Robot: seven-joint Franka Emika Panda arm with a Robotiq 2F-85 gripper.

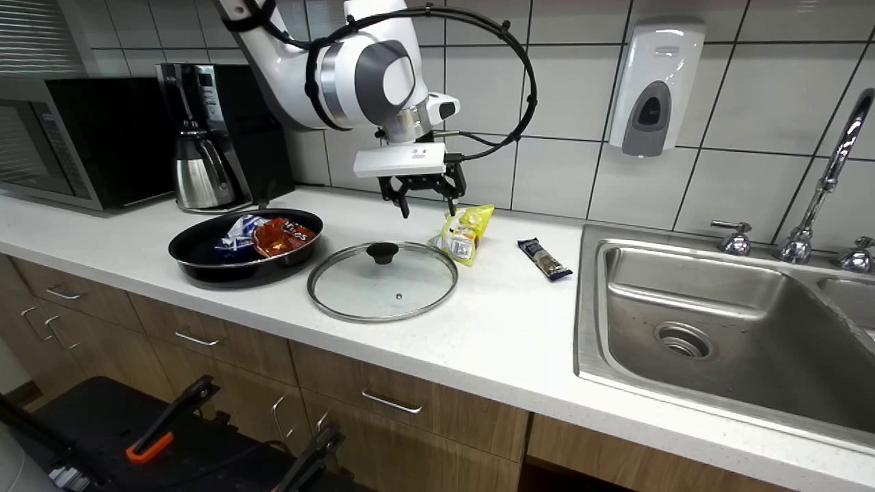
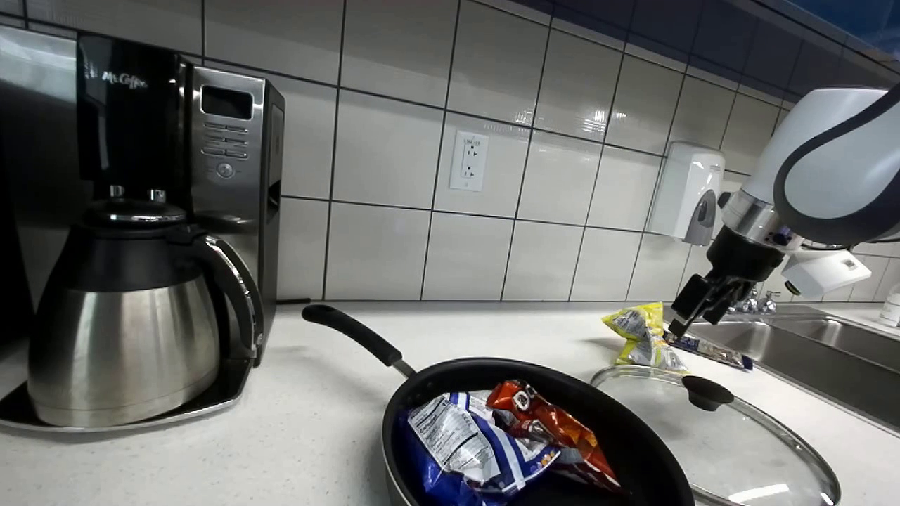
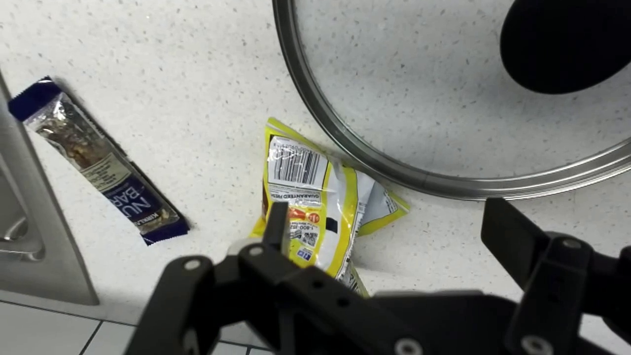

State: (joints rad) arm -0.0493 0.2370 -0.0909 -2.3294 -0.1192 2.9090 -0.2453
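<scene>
Hanging above the white speckled table (image 1: 506, 335) with black two-finger jaws spread wide, pinching nothing. Nearest below the jaws: crumpled yellow-and-white foil snack bag (image 3: 340, 199), resting on the table, off-centre in the gap. Below one fingertip (image 3: 277, 226) in the wrist view, well apart from the opposite fingertip (image 3: 513, 240). Lengthwise, seems to run crosswise to the line between fingertips; twisted, one end masked by the jaws, so not certain. No contact visible.

Out sideways from the jaws, past the bag-side fingertip: slim navy-and-clear wrapped nut bar (image 3: 101, 160), lying flat and slanted, just beside the stainless steel sink (image 1: 589, 328). Out from the jaws, away from the white tiled wall (image 1: 560, 178): round clear glass lid (image 1: 352, 290) with metal rim and black knob (image 1: 382, 253), flat on the table, right at the bag's edge; touching or just short, can't tell.

Off to the other side of the jaws, past the lid: round black frying pan (image 1: 239, 275), uncovered, in both exterior views. Holding two crumpled foil bags: blue-and-white one (image 2: 471, 443) and shiny red-orange one (image 2: 555, 429), side by side, partly overlapping.
</scene>
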